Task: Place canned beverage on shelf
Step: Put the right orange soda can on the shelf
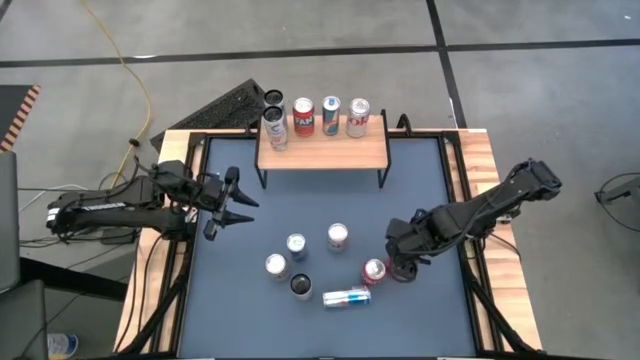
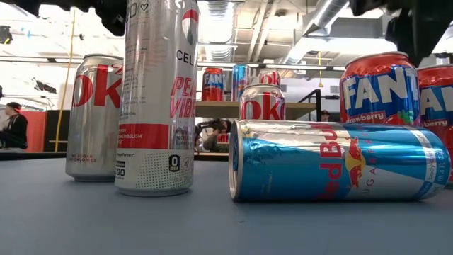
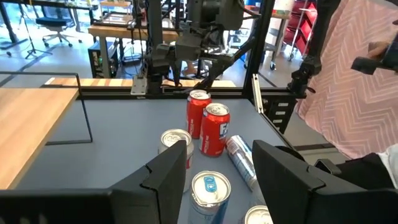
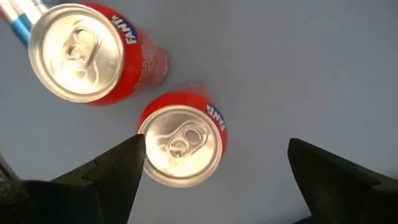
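Shelf (image 1: 322, 150): light-wood top on thin black legs, at the far edge of the dark table mat (image 1: 320, 215). On it, 5 upright cans: 2 at the left end, one behind the other, the front one a tall silver can, a red Fanta can (image 1: 304, 117), a blue-and-silver can (image 1: 331, 115), and a silver can (image 1: 358, 117) at the right end. Right gripper (image 4: 214, 163): above the near right part of the mat, pointing down, fingers spread wide and empty; between them, directly below, stands 1 upright red Fanta can (image 4: 182, 142), untouched. A 2nd red Fanta can (image 4: 87, 53) stands just beside it. Blue Red Bull can (image 2: 340, 161): lying on its side near the front edge, close to the red pair. Other loose upright cans on the mat: 1 white-topped can (image 1: 338, 236), 1 blue-topped can (image 1: 297, 244), 1 silver can (image 1: 276, 265), 1 dark-topped tall can (image 1: 301, 286). Left gripper (image 1: 232, 203): waits over the left side of the mat, fingers apart, nothing held, well apart from the loose cans.
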### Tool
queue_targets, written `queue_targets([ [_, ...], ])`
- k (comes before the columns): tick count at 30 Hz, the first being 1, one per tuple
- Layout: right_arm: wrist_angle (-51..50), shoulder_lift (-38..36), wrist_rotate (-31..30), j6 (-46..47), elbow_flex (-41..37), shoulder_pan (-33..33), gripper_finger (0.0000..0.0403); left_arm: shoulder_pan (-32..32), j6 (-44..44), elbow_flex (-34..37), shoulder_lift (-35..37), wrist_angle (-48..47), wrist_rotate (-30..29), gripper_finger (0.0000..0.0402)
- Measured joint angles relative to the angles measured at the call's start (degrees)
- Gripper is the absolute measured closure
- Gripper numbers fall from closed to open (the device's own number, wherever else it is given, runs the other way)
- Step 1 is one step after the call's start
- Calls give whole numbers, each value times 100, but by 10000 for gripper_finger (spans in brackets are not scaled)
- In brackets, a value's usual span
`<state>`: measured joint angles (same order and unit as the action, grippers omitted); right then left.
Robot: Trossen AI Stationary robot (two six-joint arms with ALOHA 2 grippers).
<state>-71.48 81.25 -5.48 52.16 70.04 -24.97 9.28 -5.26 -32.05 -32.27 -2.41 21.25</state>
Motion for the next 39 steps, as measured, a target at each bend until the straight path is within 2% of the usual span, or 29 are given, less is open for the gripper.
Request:
queue_targets([
  [12, 277, -5, 121, 357, -296, -87, 28, 2, -15, 0, 0, -127, 0, 228],
  [18, 761, -8, 277, 331, -490, -39, 28, 0, -15, 0, 0, -125, 0, 228],
  [25, 685, 26, 273, 152, -484, -39, 28, 2, 0, 0, 0, -119, -94, 228],
  [39, 471, -393, -190, 483, -324, -17, 28, 2, -4, 0, 0, -120, -98, 228],
])
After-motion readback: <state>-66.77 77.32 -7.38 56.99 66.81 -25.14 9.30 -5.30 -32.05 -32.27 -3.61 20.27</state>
